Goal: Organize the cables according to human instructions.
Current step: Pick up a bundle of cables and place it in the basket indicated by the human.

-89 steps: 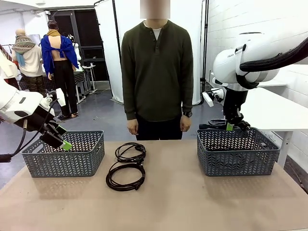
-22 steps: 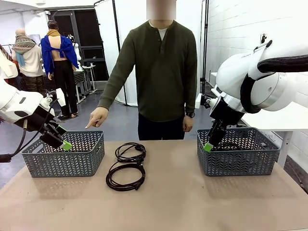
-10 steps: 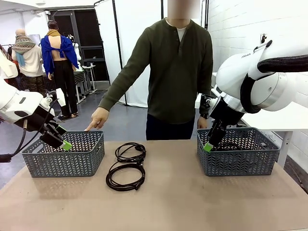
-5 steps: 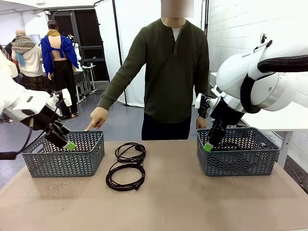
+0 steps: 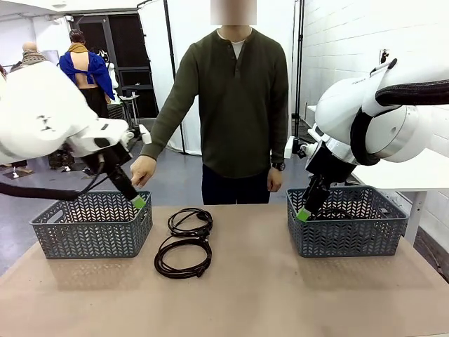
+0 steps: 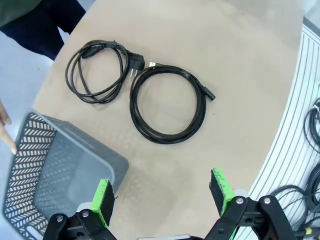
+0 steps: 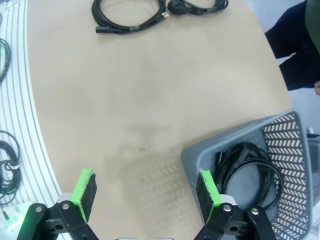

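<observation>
Tan table (image 5: 295, 302), two cables (image 5: 201, 232) centre frame; we see left gripper (image 6: 162, 197) and right gripper (image 7: 145, 192) both wide, empty.

Robotics lab, studio-like. White left arm (image 5: 42, 119) and white right arm (image 5: 372, 119) flank tan table (image 5: 280, 295). White backdrop screen (image 5: 188, 35) on black stands behind. Painted brick wall (image 5: 337, 35), grey floor (image 5: 165, 175), spare white table (image 5: 396, 165) alongside.

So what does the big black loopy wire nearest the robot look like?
The bigger cable is a thin black cord, rubbery-looking, wound a few times into a round loop. It lies flat on the brown table. Small plug ends stick out at two spots on its rim. The smaller cable lies close beside it, on the person's side. Nothing is holding it.
</observation>
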### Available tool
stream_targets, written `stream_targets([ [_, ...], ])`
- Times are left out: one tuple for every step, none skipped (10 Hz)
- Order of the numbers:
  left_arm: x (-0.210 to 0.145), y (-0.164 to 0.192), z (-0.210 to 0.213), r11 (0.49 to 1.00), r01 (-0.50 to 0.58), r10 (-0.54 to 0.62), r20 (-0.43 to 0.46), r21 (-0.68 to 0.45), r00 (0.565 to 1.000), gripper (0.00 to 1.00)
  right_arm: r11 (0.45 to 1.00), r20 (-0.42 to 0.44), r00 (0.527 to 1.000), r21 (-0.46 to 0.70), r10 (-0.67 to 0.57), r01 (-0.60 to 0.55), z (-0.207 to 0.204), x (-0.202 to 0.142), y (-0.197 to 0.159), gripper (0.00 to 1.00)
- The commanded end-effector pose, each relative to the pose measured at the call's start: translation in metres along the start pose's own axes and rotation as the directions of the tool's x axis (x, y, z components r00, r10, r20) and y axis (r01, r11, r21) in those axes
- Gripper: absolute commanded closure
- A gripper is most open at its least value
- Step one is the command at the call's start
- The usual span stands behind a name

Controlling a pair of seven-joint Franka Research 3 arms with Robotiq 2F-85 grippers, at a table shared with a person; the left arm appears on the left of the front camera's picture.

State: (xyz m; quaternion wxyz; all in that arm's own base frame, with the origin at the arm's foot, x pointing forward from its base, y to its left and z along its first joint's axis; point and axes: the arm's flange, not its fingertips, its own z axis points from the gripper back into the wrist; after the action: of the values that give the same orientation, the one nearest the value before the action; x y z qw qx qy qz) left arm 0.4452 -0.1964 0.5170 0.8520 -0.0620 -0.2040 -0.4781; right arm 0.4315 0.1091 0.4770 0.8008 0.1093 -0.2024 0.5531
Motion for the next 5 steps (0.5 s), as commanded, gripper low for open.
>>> stream_targets([
  [0.024,0.005,-0.011,0.998,-0.063,0.064,-0.063,0.010,0.996,0.00,1.000,-0.012,1.000,0.000,-0.001,0.001,0.000,0.002,-0.004,0.00],
  [0.032,0.003,-0.021,0.997,-0.082,0.082,-0.081,0.005,0.993,0.00,1.000,-0.012,1.000,0.000,-0.001,0.001,0.000,0.002,-0.004,0.00],
  [0.037,0.001,-0.030,0.996,-0.090,0.089,-0.100,-0.005,0.991,0.00,1.000,-0.012,1.000,0.000,-0.001,0.001,0.000,0.002,-0.004,0.00],
  [0.039,-0.001,-0.034,0.996,-0.071,0.065,-0.108,-0.048,0.992,0.00,1.000,-0.012,1.000,0.000,-0.001,0.001,0.000,0.002,-0.004,0.00],
  [0.030,-0.001,-0.032,0.997,-0.070,0.069,-0.062,-0.016,0.996,0.00,1.000,-0.012,1.000,0.000,-0.001,0.001,0.000,0.002,-0.004,0.00],
])
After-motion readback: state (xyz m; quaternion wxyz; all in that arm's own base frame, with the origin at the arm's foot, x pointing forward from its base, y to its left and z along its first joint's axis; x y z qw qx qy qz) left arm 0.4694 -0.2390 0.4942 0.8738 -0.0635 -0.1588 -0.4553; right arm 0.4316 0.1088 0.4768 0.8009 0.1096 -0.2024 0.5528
